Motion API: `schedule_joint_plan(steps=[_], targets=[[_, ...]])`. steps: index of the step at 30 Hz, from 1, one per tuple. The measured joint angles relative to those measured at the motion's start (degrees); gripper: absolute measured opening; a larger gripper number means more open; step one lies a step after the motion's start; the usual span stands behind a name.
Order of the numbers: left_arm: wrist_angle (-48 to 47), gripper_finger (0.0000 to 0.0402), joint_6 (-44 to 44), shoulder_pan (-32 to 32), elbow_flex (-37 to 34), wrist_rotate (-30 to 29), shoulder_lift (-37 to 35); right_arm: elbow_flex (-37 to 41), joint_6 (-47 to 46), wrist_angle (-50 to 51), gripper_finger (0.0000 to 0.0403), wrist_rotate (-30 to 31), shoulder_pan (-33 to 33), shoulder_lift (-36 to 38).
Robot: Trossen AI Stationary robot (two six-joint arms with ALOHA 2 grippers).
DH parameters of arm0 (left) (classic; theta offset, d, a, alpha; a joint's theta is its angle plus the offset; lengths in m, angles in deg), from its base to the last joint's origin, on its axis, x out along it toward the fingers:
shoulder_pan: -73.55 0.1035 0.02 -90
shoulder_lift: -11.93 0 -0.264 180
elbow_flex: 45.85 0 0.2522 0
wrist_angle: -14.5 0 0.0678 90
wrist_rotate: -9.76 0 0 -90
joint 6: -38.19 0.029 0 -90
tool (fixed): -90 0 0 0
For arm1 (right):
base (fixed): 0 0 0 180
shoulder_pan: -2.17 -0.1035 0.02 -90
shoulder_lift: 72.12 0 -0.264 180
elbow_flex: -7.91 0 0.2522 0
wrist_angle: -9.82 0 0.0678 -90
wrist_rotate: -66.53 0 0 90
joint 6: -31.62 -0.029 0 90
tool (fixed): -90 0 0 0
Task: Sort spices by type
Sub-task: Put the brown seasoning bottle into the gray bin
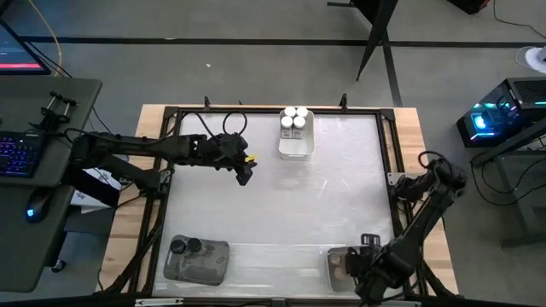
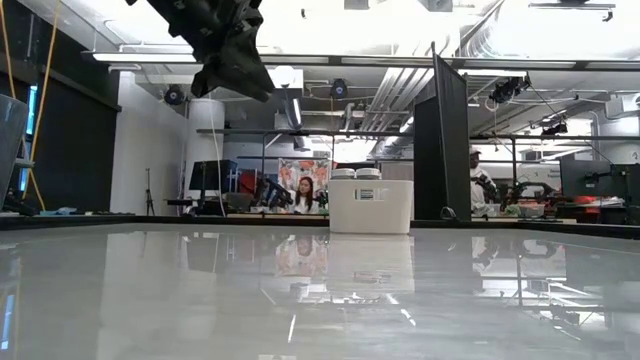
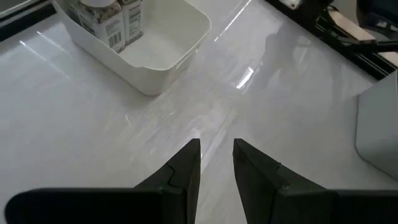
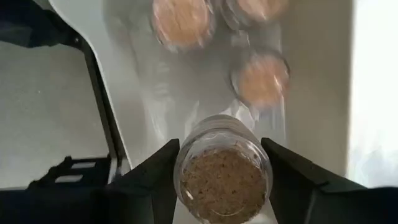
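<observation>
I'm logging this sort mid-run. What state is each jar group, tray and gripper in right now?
White tray: part filled.
White-topped jars: upright at its far end.
Clear tray: holds black-topped jars.
Left gripper: empty, jaws slightly apart, above the table.
Right gripper: clamped on a brown-topped jar.

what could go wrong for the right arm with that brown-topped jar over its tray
1. The right gripper has its jaws around a brown-topped jar above the clear tray, beside three other brown-topped jars; drifting toward them while lowering it could knock them over.
2. The tray sits at the table's corner, so a sideways push might slide it toward the edge.
</observation>
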Motion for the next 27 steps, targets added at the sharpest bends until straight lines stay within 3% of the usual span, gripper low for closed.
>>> schedule_joint_plan(steps=[7,17,27], targets=[[0.8,0.0084,-1.1,0.0,0.0,-0.4,0.0,0.0,5.8,-10.2,0.0194,0.4,0.4,-3.7],[0.6,0.0084,-1.4,0.0,0.0,-0.4,0.0,0.0,5.6,-11.2,0.0199,5.2,1.9,-5.2],[0.4,0.0084,-1.3,0.0,0.0,-0.4,0.0,0.0,5.7,-11.3,0.0201,4.4,1.9,-5.2]])
